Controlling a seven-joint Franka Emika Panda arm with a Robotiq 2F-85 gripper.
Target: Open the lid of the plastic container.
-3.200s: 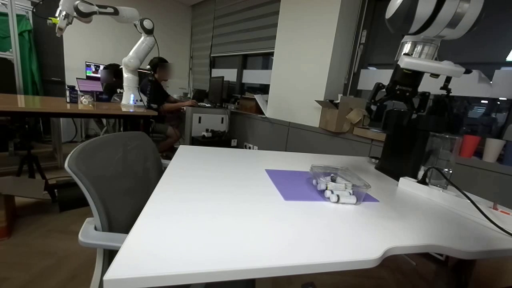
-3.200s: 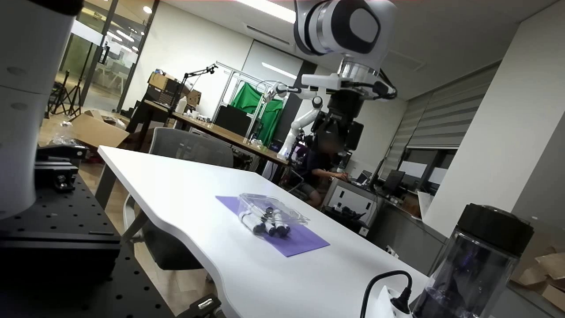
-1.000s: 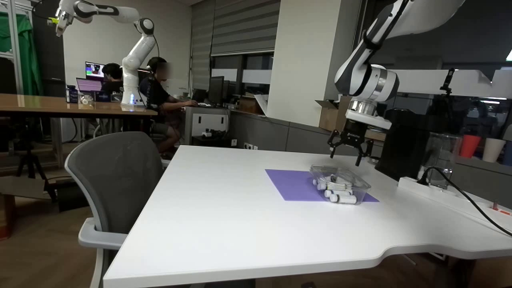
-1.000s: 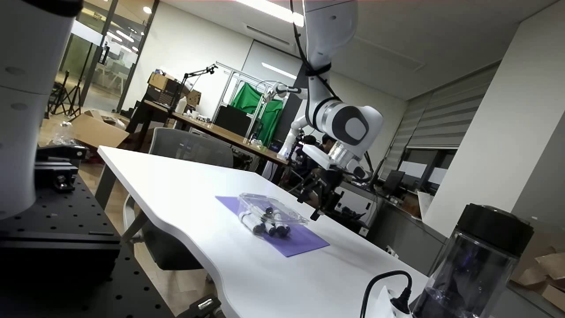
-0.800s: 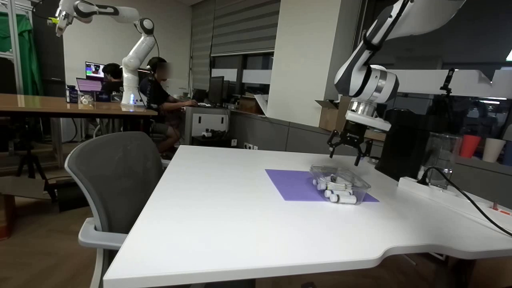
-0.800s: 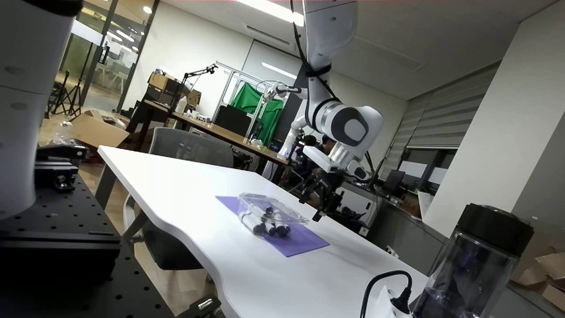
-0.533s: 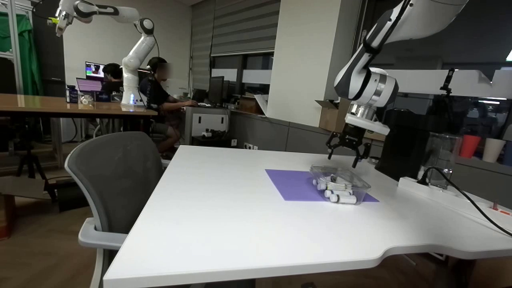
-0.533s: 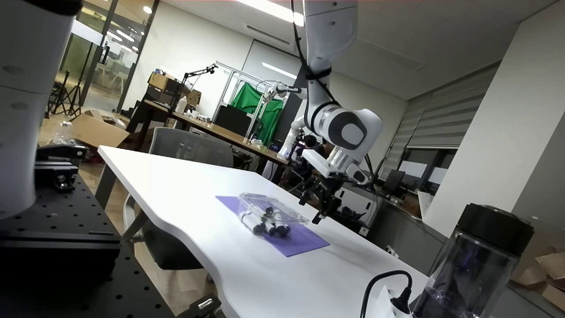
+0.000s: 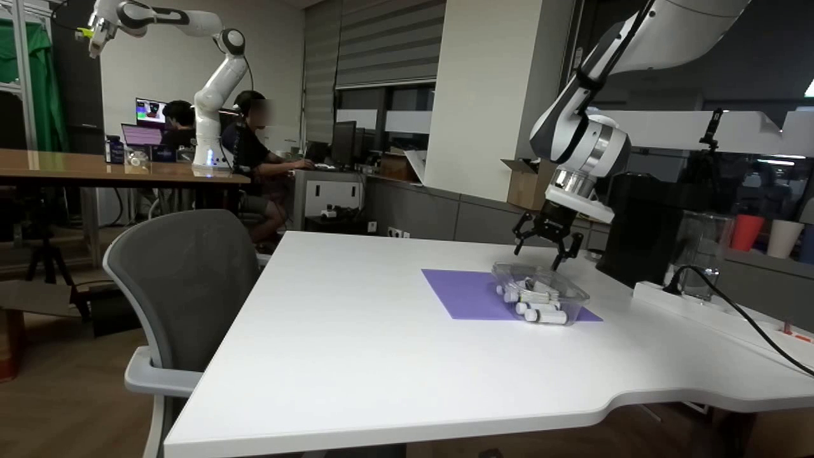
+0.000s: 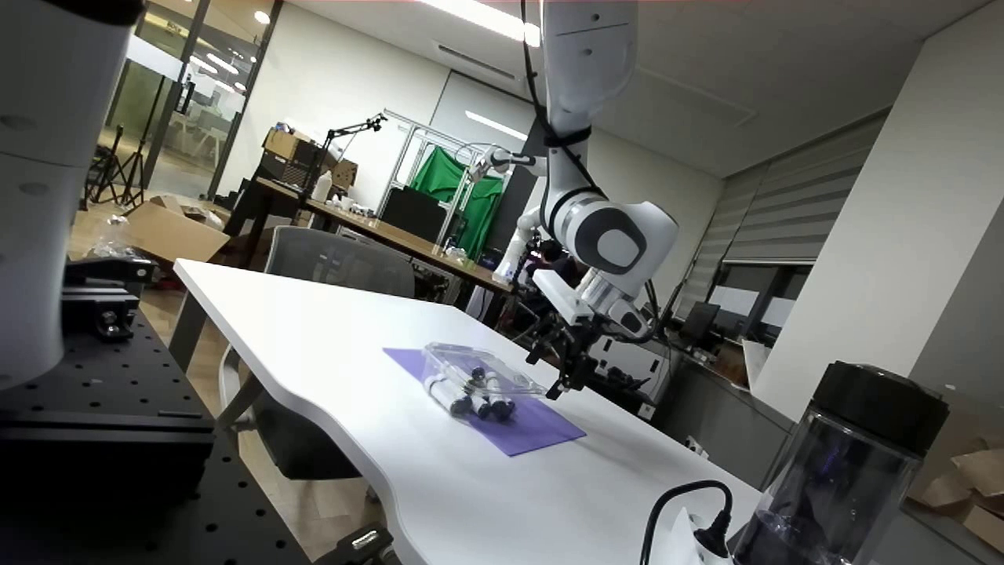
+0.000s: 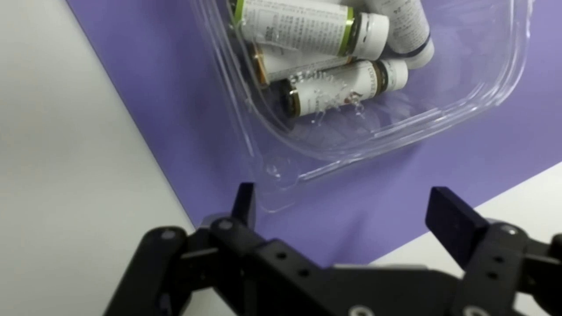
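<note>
The task seems to stand at the approach: nothing shows as opened. The box (image 9: pixel 575 306) rests on the purple sheet (image 9: pixel 461 296) on the table (image 9: pixel 350 362), with bottles (image 11: pixel 303 28) inside, and its clear lid (image 10: pixel 488 369) appears to lie flat across the top, as far as see-through plastic lets one judge. In the wrist view the box is toward 1 o'clock, and the lid's corner tab (image 11: pixel 277 193) points to about 7 o'clock. The gripper (image 11: pixel 343 197) holds nothing; its fingers (image 11: pixel 452 219) stand wide apart, one just beside the tab at about 8 o'clock from it, the other well apart toward 3 o'clock. Whether the nearer finger touches the tab cannot be told. What is left, by judgement, is the whole opening: take hold of the tab, free the edge of the lid, and raise it clear of the box.
</note>
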